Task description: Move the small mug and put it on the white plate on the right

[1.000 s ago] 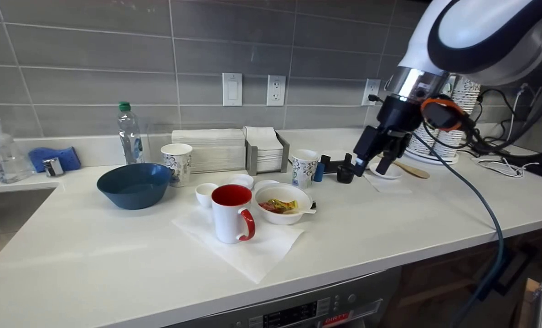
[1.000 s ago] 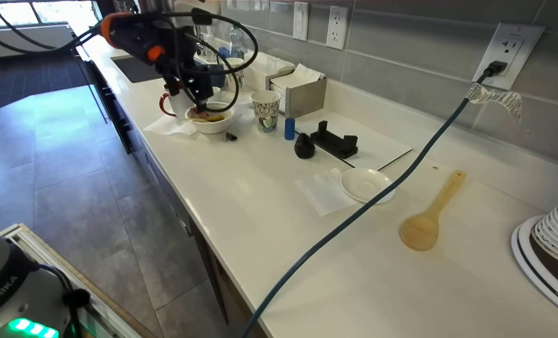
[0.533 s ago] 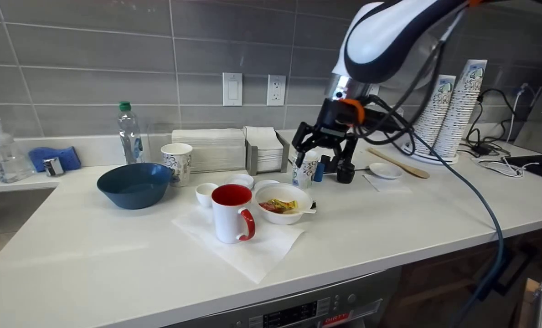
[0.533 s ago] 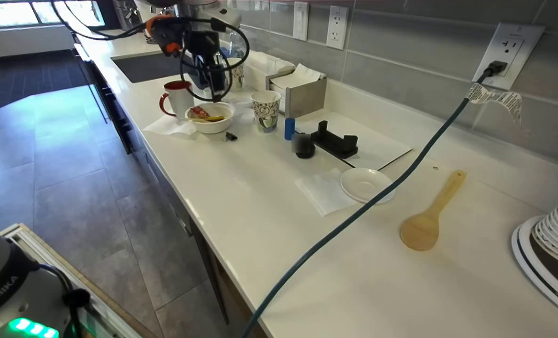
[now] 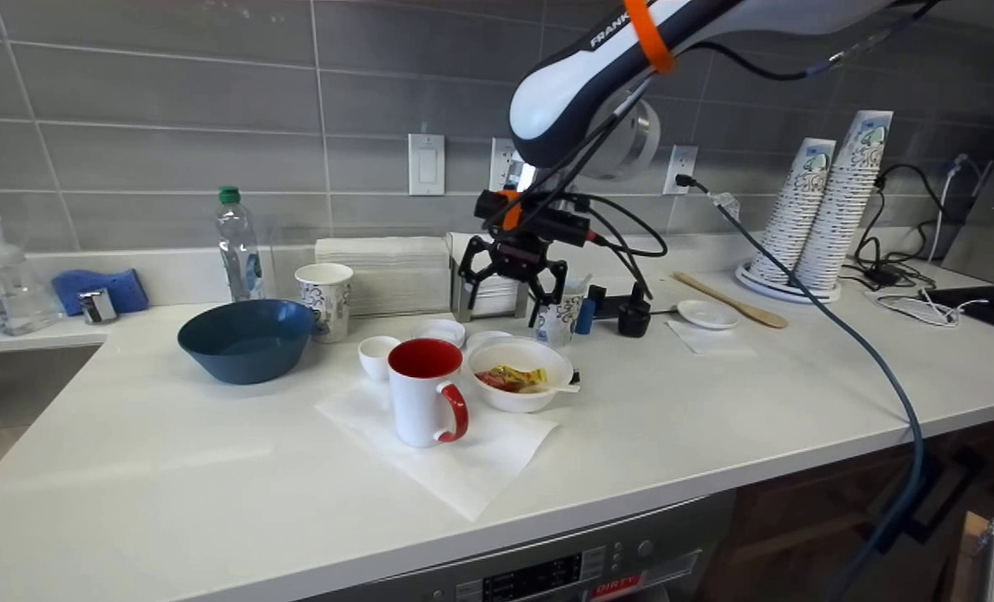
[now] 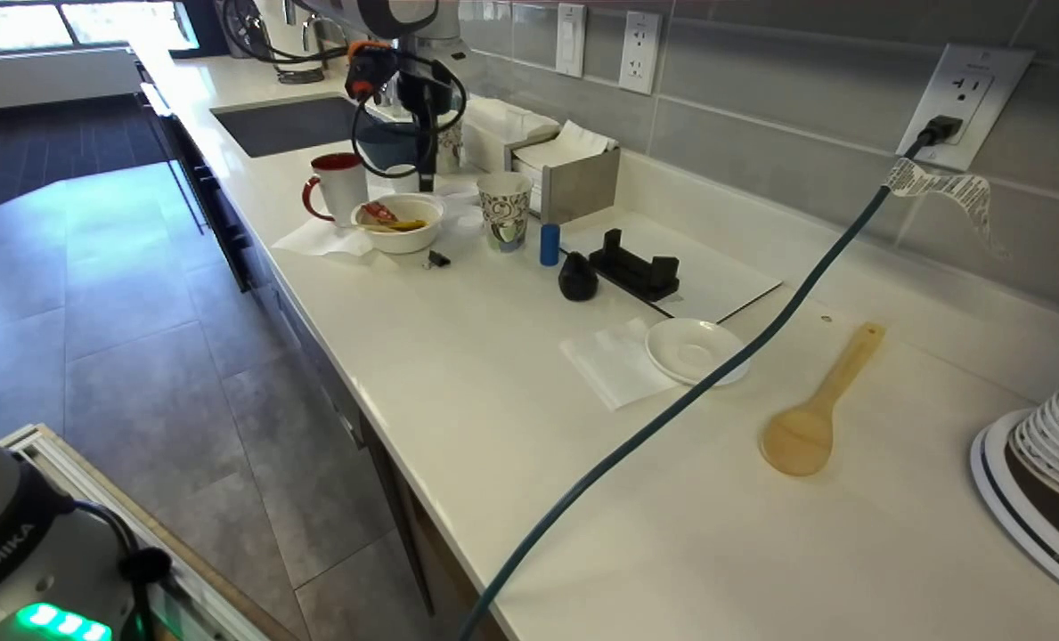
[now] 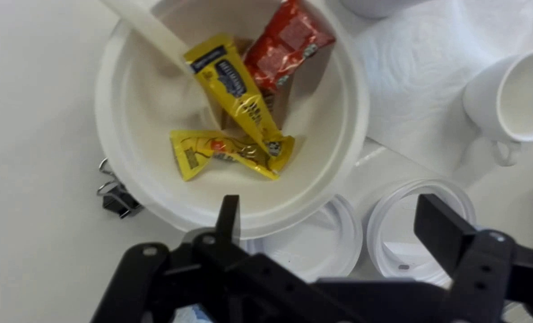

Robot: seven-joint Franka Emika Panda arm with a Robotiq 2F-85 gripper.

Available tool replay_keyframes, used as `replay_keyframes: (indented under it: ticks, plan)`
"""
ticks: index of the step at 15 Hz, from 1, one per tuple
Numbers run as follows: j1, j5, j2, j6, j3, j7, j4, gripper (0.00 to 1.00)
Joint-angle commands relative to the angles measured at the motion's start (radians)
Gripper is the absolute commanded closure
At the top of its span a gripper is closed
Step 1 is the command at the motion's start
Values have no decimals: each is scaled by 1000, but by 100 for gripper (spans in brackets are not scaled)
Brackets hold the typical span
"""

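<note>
The small mug is white and stands left of the red mug, near the plastic lids. In the wrist view the small mug is at the right edge with its handle showing. It is partly hidden in an exterior view. The white plate lies far to the right, near the wooden spoon, and also shows in an exterior view. My gripper is open and empty, above the counter behind the bowl. In the wrist view the gripper spans the lids, apart from the mug.
The white bowl with condiment packets, the red mug and a paper cup stand close to the small mug. Two lids lie below the gripper. A napkin holder stands behind. A cable crosses over the plate's edge.
My arm has swung from near the plate toward the bowl and small mug, and the gripper has turned. The mug and plate have not moved.
</note>
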Motion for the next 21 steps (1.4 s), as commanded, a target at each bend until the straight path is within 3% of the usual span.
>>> replay_keyframes:
  ticks: [1, 3, 4, 6, 13, 21]
  plan:
    - [22, 74, 147, -122, 1, 158, 223, 0]
    - [-15, 192, 179, -102, 56, 101, 268, 0]
    - [19, 107, 123, -88, 12, 119, 181, 0]
    - [13, 157, 155, -89, 30, 114, 227, 0]
    - [8, 166, 165, -89, 33, 114, 244, 0]
    - [-3, 165, 350, -110, 39, 25, 440, 0]
